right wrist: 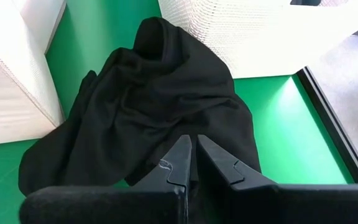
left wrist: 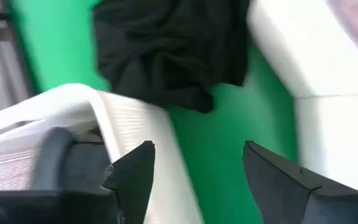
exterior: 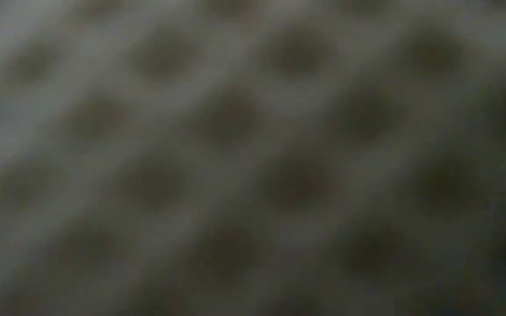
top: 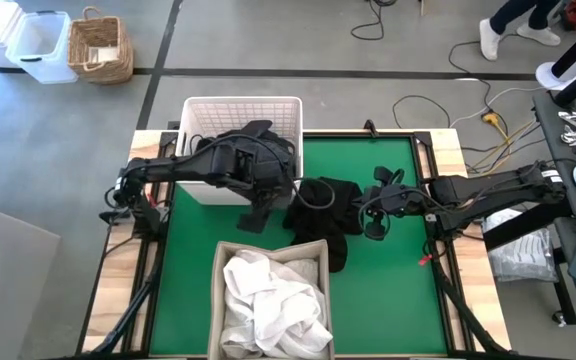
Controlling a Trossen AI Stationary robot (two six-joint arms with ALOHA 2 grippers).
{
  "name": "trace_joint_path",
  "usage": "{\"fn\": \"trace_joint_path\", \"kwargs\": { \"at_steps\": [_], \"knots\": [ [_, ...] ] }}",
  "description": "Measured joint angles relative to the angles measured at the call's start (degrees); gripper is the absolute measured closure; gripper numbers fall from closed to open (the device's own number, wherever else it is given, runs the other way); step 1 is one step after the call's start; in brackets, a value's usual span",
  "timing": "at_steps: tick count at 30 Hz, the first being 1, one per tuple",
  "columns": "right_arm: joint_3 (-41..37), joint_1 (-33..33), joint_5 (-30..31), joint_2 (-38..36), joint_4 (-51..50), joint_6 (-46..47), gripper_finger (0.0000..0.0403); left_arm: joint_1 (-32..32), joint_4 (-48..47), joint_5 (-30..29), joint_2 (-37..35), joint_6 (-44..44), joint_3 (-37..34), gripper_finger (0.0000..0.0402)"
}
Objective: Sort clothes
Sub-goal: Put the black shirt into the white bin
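Black garment [top: 326, 205] heaped on green mat [top: 388, 290], mid-table, between white basket [top: 243, 110] at 11 o'clock and fabric bin [top: 273, 300] at 6 o'clock holding white clothes [top: 268, 295]. Right gripper [right wrist: 194, 158] just at the heap's 3 o'clock edge, fingers together, apparently pinching nothing. Left gripper [left wrist: 197, 171] beside the basket's near corner, fingers apart and empty. Probably the reach-and-grasp step for a dark item; next calls for opening, dropping onto a fold, pinching, then carrying to the basket. Right wrist view gives the fingers' closure, hidden from overhead. Low view blocked by blurred mesh, useless for placement.
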Motion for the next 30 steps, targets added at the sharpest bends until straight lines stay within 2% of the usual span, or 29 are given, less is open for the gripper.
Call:
{"fn": "trace_joint_path", "kwargs": {
  "at_steps": [9,11,16,19,22,26,30],
  "knots": [
    [0.0,0.0,0.0,0.0,0.0,0.0,0.0385,-0.1,-5.3,5.9,-1.1,-6.5,-0.1,0.0231],
    [0.0,0.0,0.0,0.0,0.0,0.0,0.0385,-0.1,-5.6,7.8,-2.7,-8.4,-0.6,0.0238],
    [-0.4,0.0,-0.1,0.0,0.0,-0.1,0.0385,-0.1,-4.6,8.3,-9.4,-13.1,-5.6,0.0246],
    [-0.6,0.0,-0.2,0.0,0.0,-0.6,0.0385,-0.1,1.7,8.2,-15.2,-15.9,-11.7,0.0247],
    [-0.7,0.0,-0.2,0.0,0.0,-0.6,0.0385,-0.1,9.9,8.2,-21.9,-17.8,-20.7,0.0247],
    [-0.7,0.0,-0.2,0.0,0.0,-0.8,0.0385,-0.1,21.9,7.2,-30.0,-18.4,-34.3,0.0247],
    [-0.7,0.0,-0.2,0.0,0.4,-1.4,0.0385,-0.1,30.1,7.0,-36.4,-18.3,-42.9,0.0247]
  ]
}}
